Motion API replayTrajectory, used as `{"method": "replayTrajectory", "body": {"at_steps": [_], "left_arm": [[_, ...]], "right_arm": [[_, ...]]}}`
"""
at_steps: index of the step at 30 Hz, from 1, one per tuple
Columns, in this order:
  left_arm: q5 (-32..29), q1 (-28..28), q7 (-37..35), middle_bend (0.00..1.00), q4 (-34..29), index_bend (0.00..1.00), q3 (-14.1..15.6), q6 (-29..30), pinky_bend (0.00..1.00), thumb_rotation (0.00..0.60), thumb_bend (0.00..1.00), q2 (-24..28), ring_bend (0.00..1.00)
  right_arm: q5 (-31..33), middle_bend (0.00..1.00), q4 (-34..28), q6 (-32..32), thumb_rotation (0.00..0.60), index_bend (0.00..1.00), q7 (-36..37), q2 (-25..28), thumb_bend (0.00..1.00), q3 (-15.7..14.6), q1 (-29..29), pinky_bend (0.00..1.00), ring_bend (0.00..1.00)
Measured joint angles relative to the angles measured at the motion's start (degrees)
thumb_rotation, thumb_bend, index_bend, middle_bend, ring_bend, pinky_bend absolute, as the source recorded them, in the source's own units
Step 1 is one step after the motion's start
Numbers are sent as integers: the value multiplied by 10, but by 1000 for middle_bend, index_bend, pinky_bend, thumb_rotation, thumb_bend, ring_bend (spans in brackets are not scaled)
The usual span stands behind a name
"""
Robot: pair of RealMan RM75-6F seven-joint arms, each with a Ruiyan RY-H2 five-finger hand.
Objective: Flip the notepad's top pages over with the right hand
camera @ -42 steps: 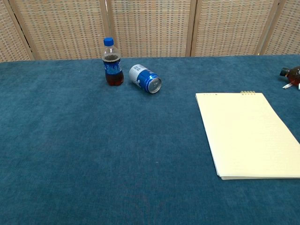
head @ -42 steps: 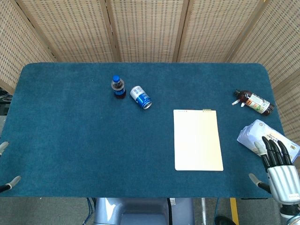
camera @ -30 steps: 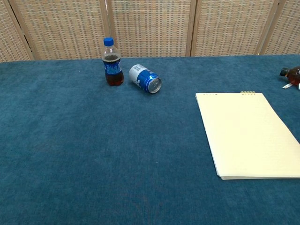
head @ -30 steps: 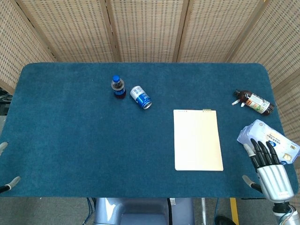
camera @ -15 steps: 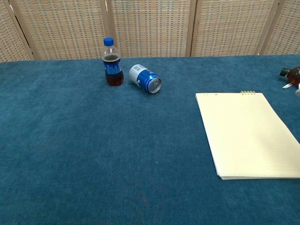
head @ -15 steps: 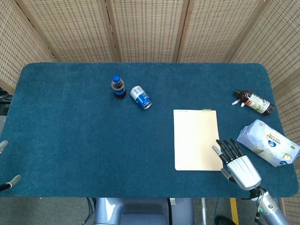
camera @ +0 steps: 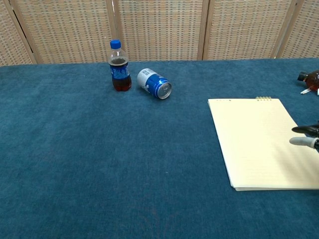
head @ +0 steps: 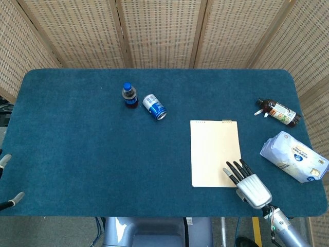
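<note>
- Fingers [head: 234, 170] of the right hand [head: 250, 186] are stretched out and spread apart, holding nothing, with their tips over the near right corner of the notepad [head: 215, 153]; whether they touch the paper cannot be told.
- From the chest view only the fingertips [camera: 303, 142] of that hand show, poking in from the right edge above the pad's right side.
- Notepad lies flat and closed on the blue bench [head: 77, 149], right of centre, its binding along the far edge.
- Left hand [head: 7, 180] shows only as a few fingertips at the left border of the head view; its state cannot be told.
- Cola bottle [head: 129, 95] stands upright toward the far side, with a blue can [head: 154, 107] lying on its side just beside it.
- Brown bottle [head: 278, 112] lies near the right edge, and a white packet [head: 294, 156] sits nearer, right of the pad.
</note>
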Motion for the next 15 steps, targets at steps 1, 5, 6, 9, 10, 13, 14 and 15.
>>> {"method": "replayTrajectory", "body": {"at_steps": [1, 5, 6, 9, 10, 13, 14, 15], "left_arm": [[-1, 0, 0, 0, 0, 0, 0, 0, 0, 600, 0, 0, 0], [-3, -1, 1, 0, 0, 0, -1, -2, 0, 600, 0, 0, 0], [-3, -1, 2, 0, -1, 0, -1, -2, 0, 600, 0, -1, 0], [-4, -1, 1, 0, -1, 0, -2, -1, 0, 600, 0, -1, 0], [-5, -1, 1, 0, -1, 0, -2, -1, 0, 600, 0, -1, 0], [-5, -2, 1, 0, -1, 0, -2, -3, 0, 600, 0, -1, 0], [-5, -2, 2, 0, -1, 0, -2, -4, 0, 600, 0, 0, 0], [-5, -2, 2, 0, -1, 0, -2, -4, 0, 600, 0, 0, 0]], "right_arm": [[1, 0, 5, -1, 600, 0, -2, -4, 397, -1, 1, 0, 0], [8, 0, 18, -6, 600, 0, -4, -15, 399, -3, 4, 0, 0], [10, 0, 22, -7, 600, 0, -4, -18, 399, -3, 4, 0, 0], [16, 0, 37, -10, 600, 0, -3, -28, 399, -3, 6, 0, 0], [19, 0, 43, -9, 600, 0, -3, -32, 399, -3, 7, 0, 0], [24, 0, 54, -7, 600, 0, -3, -40, 399, -3, 9, 0, 0], [25, 0, 55, -7, 600, 0, -3, -42, 399, -3, 10, 0, 0], [26, 0, 56, -7, 600, 0, -3, -42, 399, -4, 10, 0, 0]]}}
